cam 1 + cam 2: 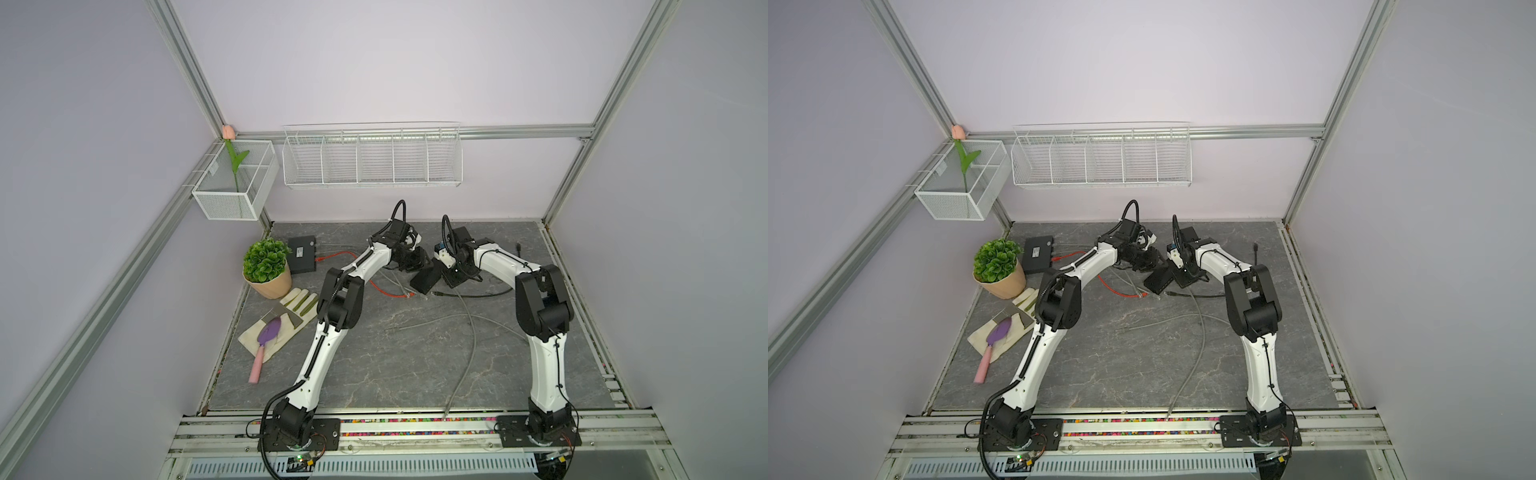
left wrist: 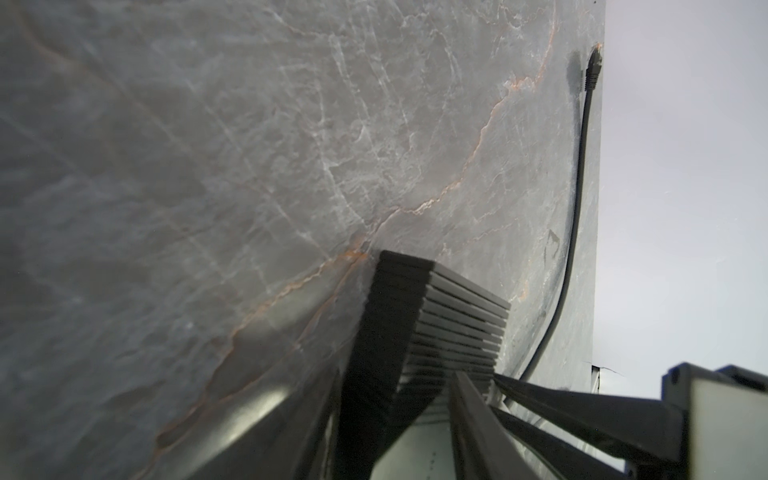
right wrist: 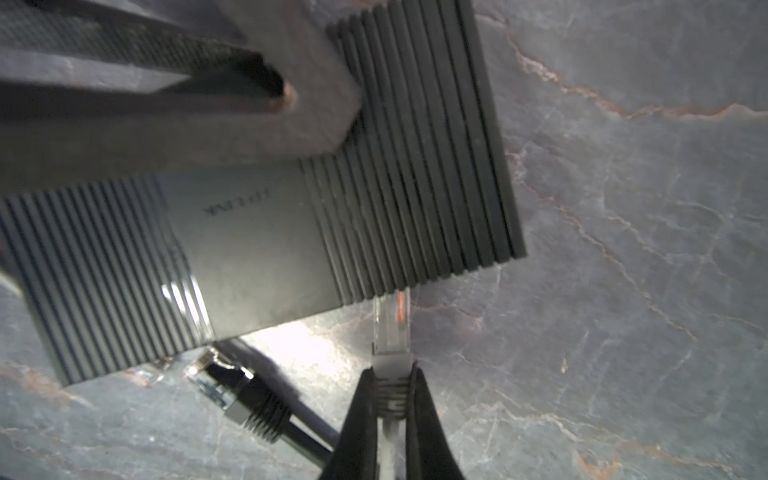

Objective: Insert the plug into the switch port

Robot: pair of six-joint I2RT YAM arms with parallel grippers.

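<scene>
The black ribbed switch point(image 1: 424, 279) point(image 1: 1158, 279) lies tilted at the back middle of the table. My left gripper point(image 1: 415, 261) point(image 2: 407, 320) clamps its far end, with one finger flat on the ribbed top point(image 3: 257, 249) and the other underneath. The right gripper point(image 1: 451, 279) point(image 3: 391, 374) is shut on the grey boot of the clear plug point(image 3: 390, 324). The plug's tip meets the switch's port side just under the top edge. The port itself is hidden.
A black cable's plug point(image 3: 232, 395) and another clear plug point(image 3: 149, 374) lie beside the switch. A red cable point(image 1: 386, 291) and grey cables point(image 1: 469, 332) trail over the table. At the left are a second black box point(image 1: 302, 254), a potted plant point(image 1: 266, 266), and a glove with a trowel point(image 1: 286, 316).
</scene>
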